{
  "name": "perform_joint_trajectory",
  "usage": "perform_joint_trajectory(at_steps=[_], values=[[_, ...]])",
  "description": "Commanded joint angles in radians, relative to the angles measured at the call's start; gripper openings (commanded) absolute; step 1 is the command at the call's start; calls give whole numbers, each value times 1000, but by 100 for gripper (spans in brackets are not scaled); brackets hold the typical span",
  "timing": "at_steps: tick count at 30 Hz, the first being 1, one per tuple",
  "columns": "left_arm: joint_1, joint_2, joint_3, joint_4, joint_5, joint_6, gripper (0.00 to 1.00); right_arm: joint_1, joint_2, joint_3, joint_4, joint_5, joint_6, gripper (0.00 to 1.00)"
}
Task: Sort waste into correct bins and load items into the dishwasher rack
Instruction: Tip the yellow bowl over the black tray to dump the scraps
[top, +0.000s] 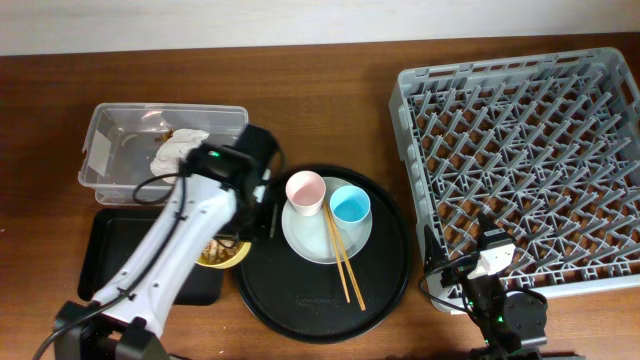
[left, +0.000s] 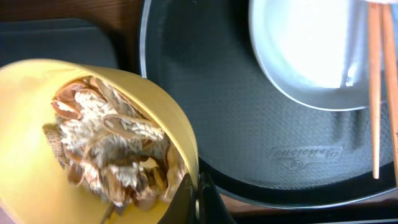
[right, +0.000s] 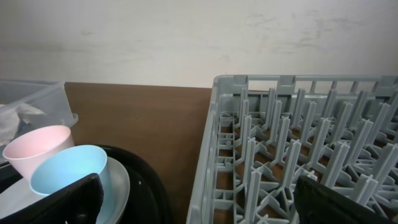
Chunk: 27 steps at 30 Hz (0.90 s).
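Rack (top: 520, 150) sat on the right of the bench (top: 330, 70), round tray (top: 385, 270) in the middle with the plate (top: 310, 240) on it. Left cup (top: 305, 190) and right cup (top: 350, 206) stood side by side at the plate's back edge, and the chopsticks (top: 345, 262) ran from the plate onto the tray. Tub (top: 100, 150) was back left with tissue (top: 178, 148) inside, flat tray (top: 110, 250) in front of it, and the bowl (left: 37, 81) of scraps (left: 106, 143) at its right edge.

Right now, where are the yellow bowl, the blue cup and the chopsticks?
yellow bowl (left: 22, 112), left wrist view, bare inner wall near the rim.
blue cup (top: 350, 206), overhead view, inside of the cup.
chopsticks (top: 341, 257), overhead view, middle of the shafts.
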Motion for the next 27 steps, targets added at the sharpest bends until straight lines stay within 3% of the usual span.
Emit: perform_joint_trajectory(at_steps=[1, 8, 16, 22, 27], values=[[199, -3, 24, 2, 136, 150, 0, 7, -7, -5, -5, 2, -3, 99], [534, -3, 7, 60, 349, 316, 0, 7, -7, -5, -5, 2, -3, 99], [839, -2, -201, 279, 768, 407, 0, 7, -7, -5, -5, 2, -3, 99], [1047, -2, -309, 307, 1181, 566, 0, 7, -7, -5, -5, 2, -3, 98], [1192, -2, -379, 308, 1404, 707, 0, 7, -7, -5, -5, 2, -3, 99]])
